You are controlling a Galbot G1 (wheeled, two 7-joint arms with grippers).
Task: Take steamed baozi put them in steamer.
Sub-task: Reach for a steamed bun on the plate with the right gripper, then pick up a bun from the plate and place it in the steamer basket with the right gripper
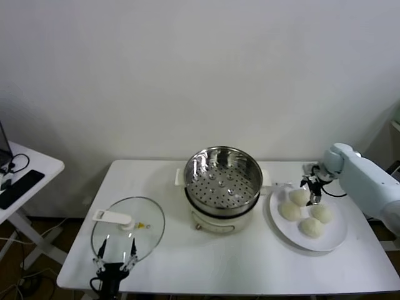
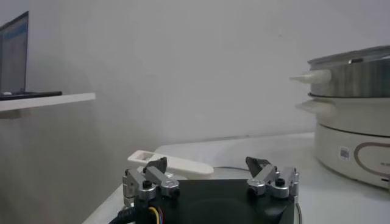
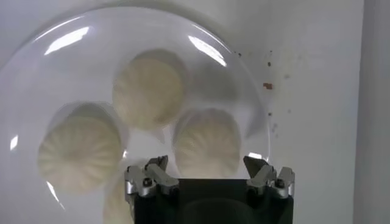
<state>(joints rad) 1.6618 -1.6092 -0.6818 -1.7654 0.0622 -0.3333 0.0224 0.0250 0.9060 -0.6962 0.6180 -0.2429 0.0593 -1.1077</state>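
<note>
Above the far baozi (image 1: 299,197), right pincer (image 1: 311,190) gapes wide, empty.

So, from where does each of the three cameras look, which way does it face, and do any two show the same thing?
Head view: sits high, faces forward and down at the table; both arms show.
Left wrist view: sits low by the glass lid, faces level toward the back wall; open left pincer shows.
Right wrist view: faces straight down on the plate of buns; open right pincer shows.
Shared: head and right wrist views both show the buns.
</note>
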